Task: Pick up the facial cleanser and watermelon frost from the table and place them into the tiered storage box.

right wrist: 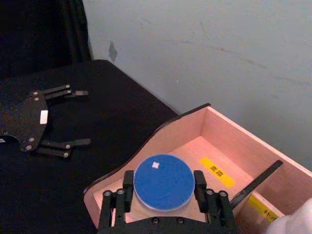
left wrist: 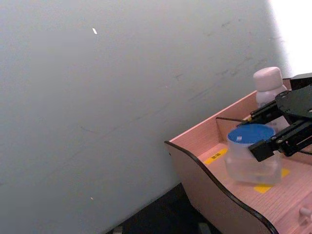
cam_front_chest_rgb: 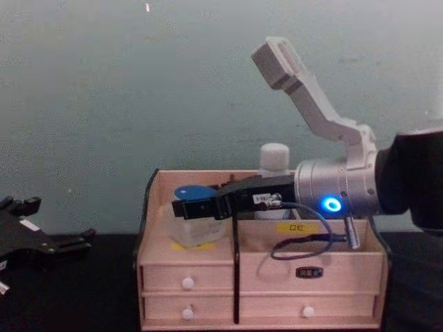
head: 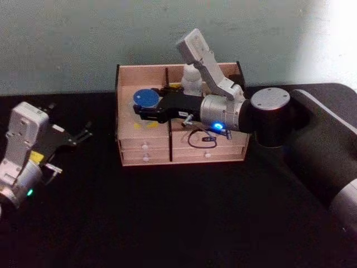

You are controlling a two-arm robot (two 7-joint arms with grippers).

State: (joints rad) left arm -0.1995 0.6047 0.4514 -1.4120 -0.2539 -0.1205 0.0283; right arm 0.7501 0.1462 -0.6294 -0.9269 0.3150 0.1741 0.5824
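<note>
- Right end effector (right wrist: 163, 197) reaches into the tiered storage box (head: 179, 151), its fingers (right wrist: 127, 184) set on either side of the watermelon frost (right wrist: 164, 182) and releasing it.
- The jar sits on the floor of the box's left compartment, blue lid up.
- The facial cleanser (cam_front_chest_rgb: 274, 166) stands upright in the rear right compartment.
- Left end effector (head: 67, 135) hovers over the dark tabletop (head: 167, 218), well left of the box, fingers spread and empty.
</note>
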